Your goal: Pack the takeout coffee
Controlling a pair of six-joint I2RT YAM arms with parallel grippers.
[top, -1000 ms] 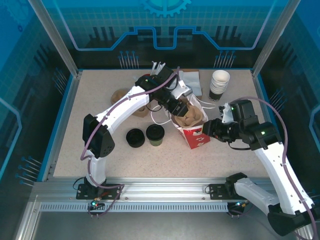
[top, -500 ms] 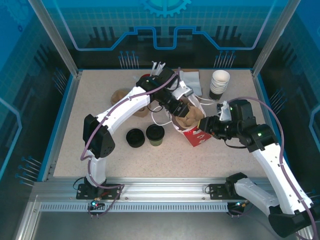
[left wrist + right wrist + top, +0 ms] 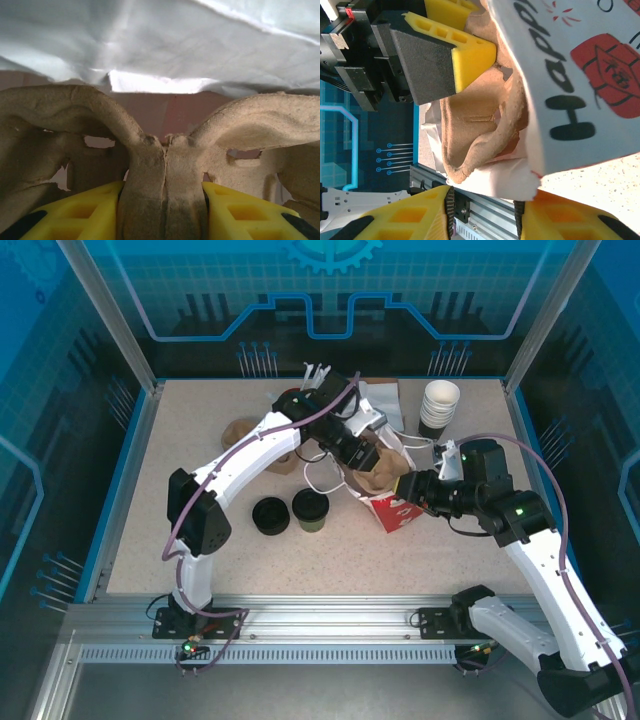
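The takeout coffee (image 3: 311,508), olive-brown with a black lid, stands on the table left of the red-and-white bag (image 3: 393,510). My left gripper (image 3: 362,455) reaches into the bag's mouth. It is shut on the middle ridge of a brown pulp cup carrier (image 3: 165,165), which sits partly inside the bag. My right gripper (image 3: 408,490) is at the bag's right rim. Its yellow fingers (image 3: 410,220) stand open, with the bag's white torn edge (image 3: 520,182) dipping between them. The left gripper's finger (image 3: 465,55) shows above the carrier (image 3: 480,125).
A low black ring-shaped piece (image 3: 268,515) lies just left of the coffee. A stack of lidless cups (image 3: 438,405) stands at the back right. Brown paper (image 3: 240,430) and a grey sheet (image 3: 385,400) lie at the back. White bag handles (image 3: 322,478) trail on the table.
My right gripper has moved left, up to the bag's rim. The left gripper has kept its hold on the carrier and shifted only slightly.
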